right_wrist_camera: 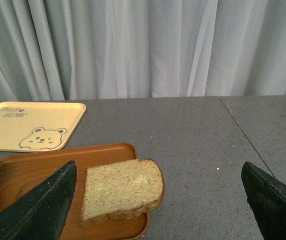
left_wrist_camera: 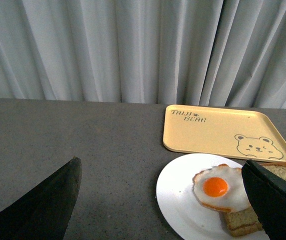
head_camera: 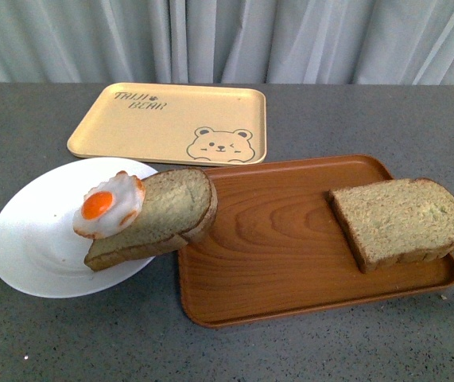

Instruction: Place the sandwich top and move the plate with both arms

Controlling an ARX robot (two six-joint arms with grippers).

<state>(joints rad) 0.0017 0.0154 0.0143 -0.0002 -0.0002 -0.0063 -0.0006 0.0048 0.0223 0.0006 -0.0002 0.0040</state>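
Note:
The sandwich top (head_camera: 401, 221), a thick brown slice, lies flat on the right end of the brown wood-grain tray (head_camera: 274, 239), just over its rim. The white plate (head_camera: 32, 239) sits at the left. On it a thinner bread slice (head_camera: 171, 208) leans onto the tray's edge, with a fried egg (head_camera: 109, 205) on top. Neither arm shows in the front view. My left gripper (left_wrist_camera: 162, 163) is open above the plate (left_wrist_camera: 178, 200) and egg (left_wrist_camera: 217, 188). My right gripper (right_wrist_camera: 159, 164) is open, with the sandwich top (right_wrist_camera: 122, 187) between its fingers (right_wrist_camera: 37, 210) and well below them.
A yellow bear-printed tray (head_camera: 171, 119) lies empty at the back, behind the plate and the brown tray. Grey tabletop (head_camera: 75, 342) runs along the front. A pale curtain (head_camera: 227, 40) hangs behind the table.

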